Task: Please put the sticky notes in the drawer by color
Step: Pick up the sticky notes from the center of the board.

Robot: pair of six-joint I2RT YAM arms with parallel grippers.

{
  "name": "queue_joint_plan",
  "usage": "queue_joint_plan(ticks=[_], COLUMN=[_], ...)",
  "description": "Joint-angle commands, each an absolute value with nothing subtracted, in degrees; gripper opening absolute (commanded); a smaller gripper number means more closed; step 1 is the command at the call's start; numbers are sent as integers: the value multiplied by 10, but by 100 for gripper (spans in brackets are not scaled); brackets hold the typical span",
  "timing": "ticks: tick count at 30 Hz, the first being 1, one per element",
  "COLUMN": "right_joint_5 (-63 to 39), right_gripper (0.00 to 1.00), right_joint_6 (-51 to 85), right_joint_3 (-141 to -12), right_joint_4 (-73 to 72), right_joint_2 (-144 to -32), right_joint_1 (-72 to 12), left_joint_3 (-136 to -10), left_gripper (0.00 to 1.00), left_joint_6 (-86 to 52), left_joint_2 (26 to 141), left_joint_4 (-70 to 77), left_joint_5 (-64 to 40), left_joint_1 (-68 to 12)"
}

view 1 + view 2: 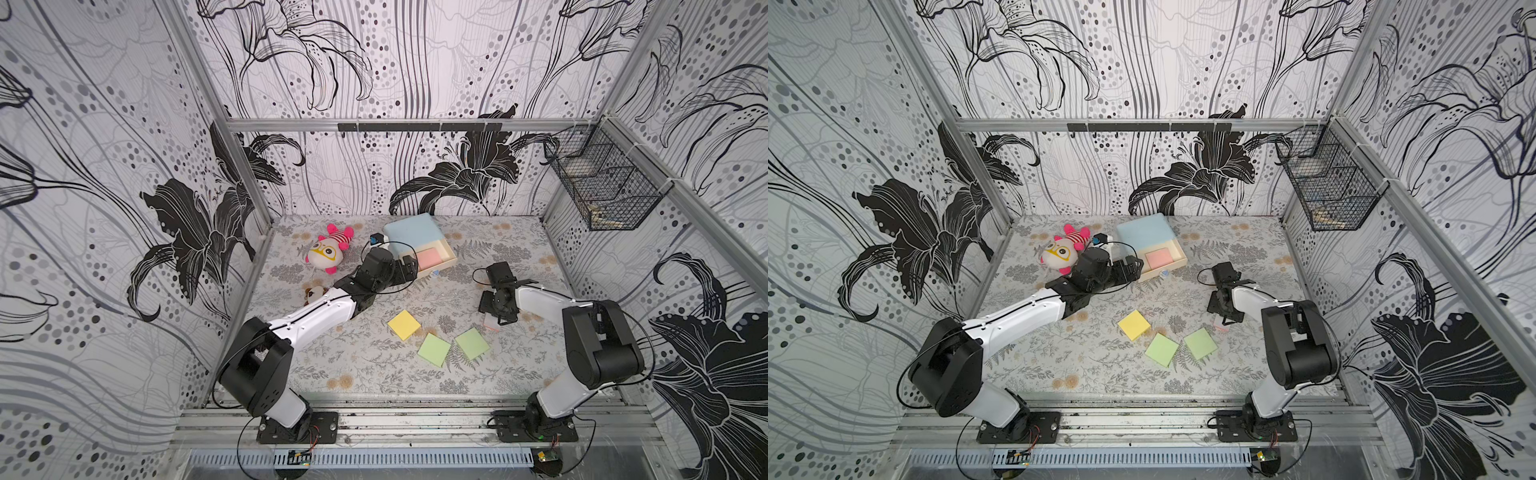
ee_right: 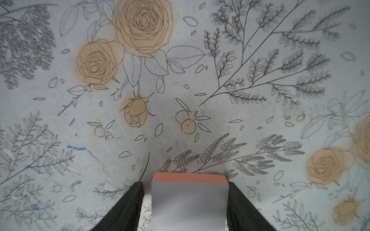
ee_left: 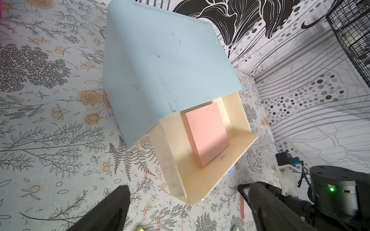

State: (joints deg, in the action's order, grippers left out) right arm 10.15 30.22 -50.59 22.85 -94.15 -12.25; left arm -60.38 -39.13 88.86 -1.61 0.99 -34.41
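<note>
**rookie:** Status question: where's the chest, and what's in it?

**benchrat:** Pale-blue chest (image 1: 409, 232) sits at 12 o'clock on the table (image 1: 332, 374). Its top drawer (image 1: 451, 258) stands open toward 5 o'clock, with a pink pad (image 1: 431, 259) lying flat inside. Left claw (image 1: 407, 268) hangs just at the drawer's 8 o'clock side, fingers spread wide, nothing in them.

**rookie:** And the loose pads?

**benchrat:** Yellow pad (image 1: 404, 325) is mid-table. A green pad (image 1: 434, 350) and a second green pad (image 1: 472, 343) lie at its 4 o'clock, almost corner to corner.

A pink-edged pad (image 2: 189, 178) is at 3 o'clock from the yellow one, under the right claw (image 2: 185, 185). The wrist view shows it between the two part-spread fingers. One finger seems to have a sliver of gap, so I honestly can't tell if it's pinched or just straddled.
</note>
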Motion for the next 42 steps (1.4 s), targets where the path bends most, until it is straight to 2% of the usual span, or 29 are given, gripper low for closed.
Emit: queue_joint_plan(ticks=[1, 16, 25, 32, 42], right_joint_5=[102, 93, 61, 44, 33], right_gripper=[70, 67, 71, 67, 66], right_joint_6=[273, 229, 209, 196, 178], right_joint_3=[-519, -525, -499, -478, -472], right_joint_4=[255, 274, 273, 256, 253], right_joint_2=[-953, -997, -974, -963, -960], right_joint_1=[-126, -125, -116, -109, -105], left_joint_3=[-594, -593, -594, -601, -602], left_gripper=[97, 97, 97, 97, 97], left_joint_6=[-387, -388, -392, -395, -398], left_joint_2=[873, 876, 878, 886, 887], left_joint_4=[7, 11, 11, 12, 10], left_joint_5=[15, 12, 11, 2, 3], left_joint_1=[-346, -346, -345, -345, -346])
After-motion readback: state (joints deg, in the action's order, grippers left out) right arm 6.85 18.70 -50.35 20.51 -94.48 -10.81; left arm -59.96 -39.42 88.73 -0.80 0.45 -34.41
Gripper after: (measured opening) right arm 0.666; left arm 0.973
